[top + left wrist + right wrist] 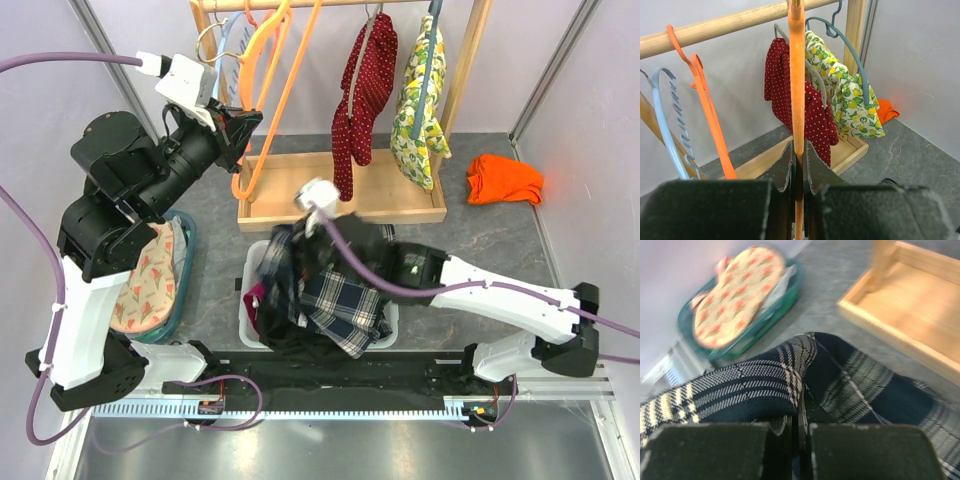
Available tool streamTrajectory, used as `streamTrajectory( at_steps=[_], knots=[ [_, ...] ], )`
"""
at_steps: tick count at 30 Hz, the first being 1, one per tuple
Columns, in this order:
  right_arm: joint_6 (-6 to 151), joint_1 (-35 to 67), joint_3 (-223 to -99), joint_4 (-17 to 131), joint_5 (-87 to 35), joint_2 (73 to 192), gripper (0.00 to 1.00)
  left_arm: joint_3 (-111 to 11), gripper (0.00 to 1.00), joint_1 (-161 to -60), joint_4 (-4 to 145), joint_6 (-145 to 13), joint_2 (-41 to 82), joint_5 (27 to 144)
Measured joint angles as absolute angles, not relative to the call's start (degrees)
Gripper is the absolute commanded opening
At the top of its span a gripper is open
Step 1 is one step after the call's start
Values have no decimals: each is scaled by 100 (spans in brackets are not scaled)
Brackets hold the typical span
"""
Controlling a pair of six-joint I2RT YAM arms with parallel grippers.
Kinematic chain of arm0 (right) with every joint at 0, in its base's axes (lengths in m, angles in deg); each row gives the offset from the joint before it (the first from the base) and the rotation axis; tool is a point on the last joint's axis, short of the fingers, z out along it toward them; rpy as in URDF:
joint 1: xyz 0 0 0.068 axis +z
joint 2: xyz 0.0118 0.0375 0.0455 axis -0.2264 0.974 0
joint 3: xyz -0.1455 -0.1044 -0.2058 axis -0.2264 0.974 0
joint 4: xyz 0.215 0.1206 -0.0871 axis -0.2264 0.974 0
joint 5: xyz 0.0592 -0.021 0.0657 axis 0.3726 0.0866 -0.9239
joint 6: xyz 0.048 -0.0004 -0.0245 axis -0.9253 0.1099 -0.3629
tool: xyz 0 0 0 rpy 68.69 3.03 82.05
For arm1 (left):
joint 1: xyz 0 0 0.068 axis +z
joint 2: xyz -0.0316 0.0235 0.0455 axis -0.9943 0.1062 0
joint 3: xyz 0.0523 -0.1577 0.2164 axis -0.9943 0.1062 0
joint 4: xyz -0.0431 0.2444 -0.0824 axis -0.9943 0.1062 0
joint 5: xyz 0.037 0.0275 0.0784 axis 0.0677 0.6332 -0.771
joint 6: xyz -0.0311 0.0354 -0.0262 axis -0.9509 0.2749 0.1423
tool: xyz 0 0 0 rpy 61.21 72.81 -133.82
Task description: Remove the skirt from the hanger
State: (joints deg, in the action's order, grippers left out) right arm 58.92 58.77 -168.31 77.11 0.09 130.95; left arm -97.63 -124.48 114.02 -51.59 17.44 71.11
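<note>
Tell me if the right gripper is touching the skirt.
Touching. Right wrist view: the right gripper is pinched shut on a fold of the skirt.

Both arms share one colour scheme. The left arm has a white shell on its long lower link, bulky matte-black joint housings above it and a black base. There is a white camera block at the wrist. The right arm has slim white links, black joints and a small green light on the black forearm. Its wrist camera is also white. Purple cables leave both wrists, and thinner purple loops sit by the bases. The left gripper and right gripper have matte black fingers with rough, pale-flecked edges and boxy black bodies behind.
</note>
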Motion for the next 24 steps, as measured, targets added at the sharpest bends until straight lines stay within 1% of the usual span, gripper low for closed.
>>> streamTrajectory(
  at_steps=[2,6,9,13,17,22,23,24],
  knots=[
    [5647,5243,-16269,7440,-220,12798,0,-9710,2,-12448,11404,-5159,1744,7111],
    [5160,4415,-15249,6865,-646,12542,0,-9618,2,-12448,11413,-5159,1747,7118],
    [4690,4314,-14554,6345,-983,12651,0,-9610,2,-12448,11422,-5159,1747,7126],
    [3796,4288,-13559,5569,-1405,13113,0,-9610,2,-12448,11422,-5157,1747,7144],
    [3094,4220,-13050,5062,-1628,13530,0,-9610,2,-12448,11422,-5152,1744,7157],
    [2521,4185,-12683,4454,-1733,13709,0,-9610,2,-12448,11426,-5133,1749,7163],
    [2443,4181,-12652,4358,-1744,13786,4,-9610,2,-12448,11426,-5135,1755,7163],
    [2371,4179,-12645,4288,-1755,13880,10,-9610,2,-12448,11431,-5133,1764,7161]
  ],
)
